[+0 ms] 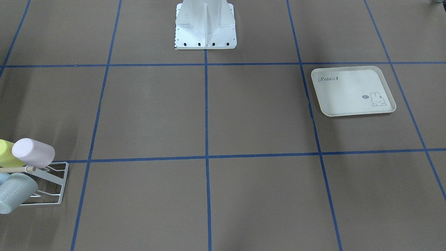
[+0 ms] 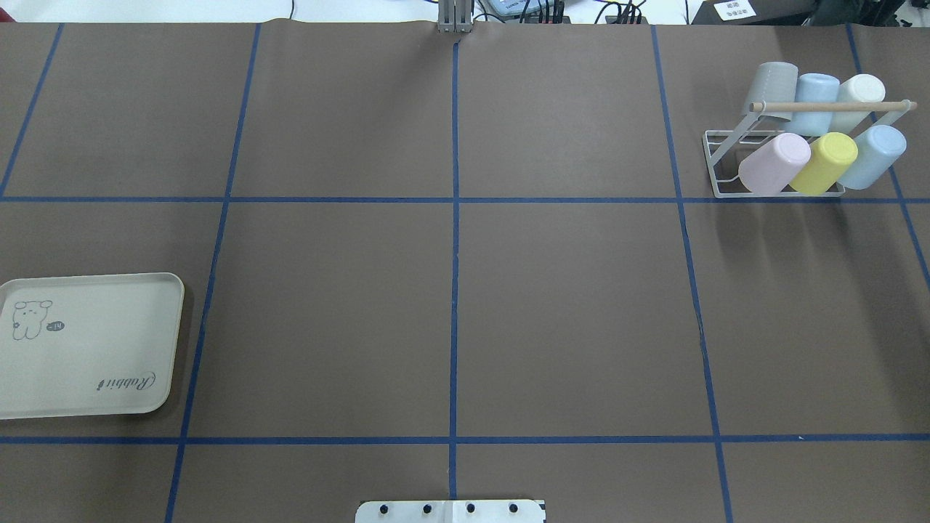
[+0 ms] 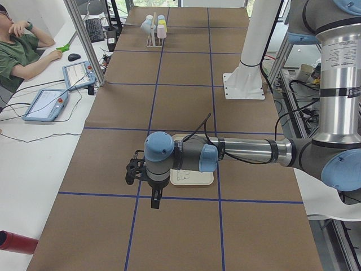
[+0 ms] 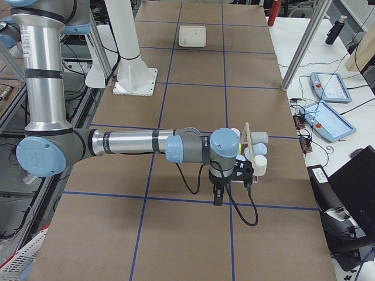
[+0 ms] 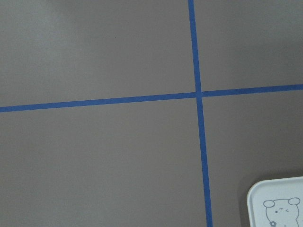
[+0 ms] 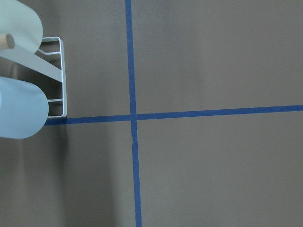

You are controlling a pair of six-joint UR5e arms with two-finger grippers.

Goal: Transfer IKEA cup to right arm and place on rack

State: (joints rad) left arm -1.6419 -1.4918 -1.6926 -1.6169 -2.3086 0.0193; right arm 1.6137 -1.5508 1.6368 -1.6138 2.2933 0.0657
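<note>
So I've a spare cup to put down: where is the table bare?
The middle of the table is bare, from the tray across to the rack. The tray holds nothing too. The rack is crowded, with six cups on it.

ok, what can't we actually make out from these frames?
- Left end effector: only in exterior left, small, dark; open or shut unclear.
- Right end effector: only in exterior right, overlapping the rack; same.
- Rack, front-facing view: cut by the left edge; only part shows.
- Tray, exterior left: mostly hidden under the left arm.
- Both wrist views: no end effector in frame.
</note>
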